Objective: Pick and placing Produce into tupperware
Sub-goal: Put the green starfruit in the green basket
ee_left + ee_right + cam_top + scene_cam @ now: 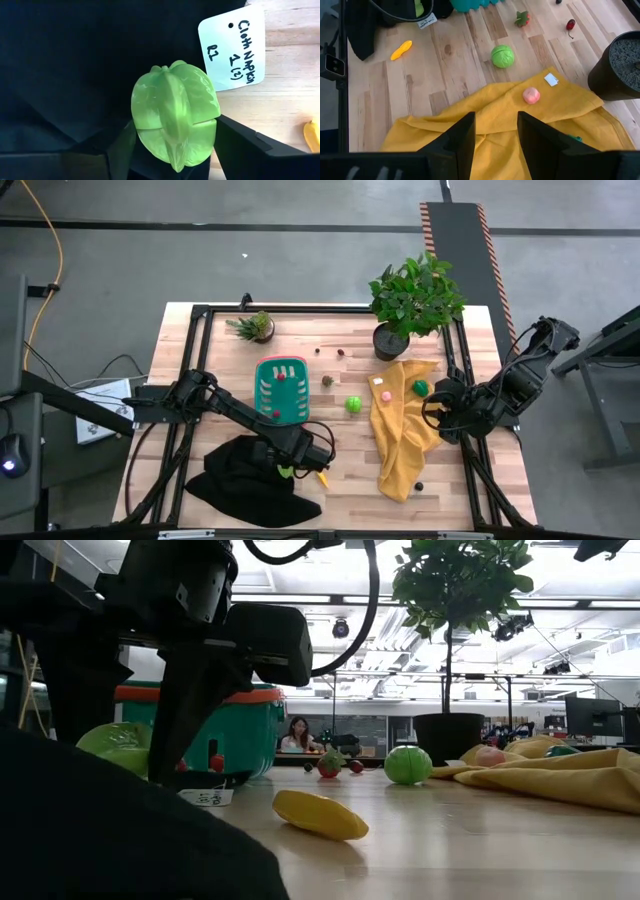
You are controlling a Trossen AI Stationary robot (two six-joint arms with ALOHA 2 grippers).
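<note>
A pale-green star fruit (pixel 175 120) lies on the black cloth (pixel 75 65) at the table's near left. My left gripper (pixel 175 150) points down over it, open, with one finger on each side of the fruit (pixel 115 745). The teal basket (pixel 281 388) with its red-pink rim stands just beyond, a small red piece (pixel 282 376) inside. A yellow piece (pixel 322 477) lies beside the cloth, and a green ball (pixel 353 404) at mid-table. A pink piece (pixel 531 95) rests on the yellow cloth (pixel 405 435). My right gripper (pixel 496 130) hangs open above that cloth, with nothing in it. My left gripper's fingers (pixel 240 145) stand close against the star fruit's two sides (pixel 212 125), coming from above. I cannot tell whether they touch it. In the low view the fruit sits low, at the level of the black cloth.
A white paper tag (pixel 232 47) lies at the black cloth's edge. A large potted plant (pixel 415 300) stands at the far right and a small one (pixel 255 327) at the far left. Small dark and red pieces (pixel 327 381) lie past the basket. Bare wood shows at near centre.
</note>
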